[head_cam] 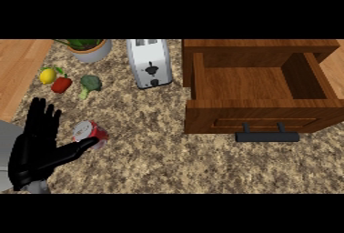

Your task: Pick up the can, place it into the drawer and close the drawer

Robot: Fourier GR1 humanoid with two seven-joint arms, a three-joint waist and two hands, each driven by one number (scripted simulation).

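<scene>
Left hand [37,143] beside the can [89,132] on the counter [174,164]
Fingers spread straight, thumb partly covering the can from view; drawer [259,84] stands open at right.

L hand [37,145] at lower left, coming in from bottom edge: palm open, fingers straight, pointing up and away, thumb stretched out to the right. R hand not in view.
</scene>
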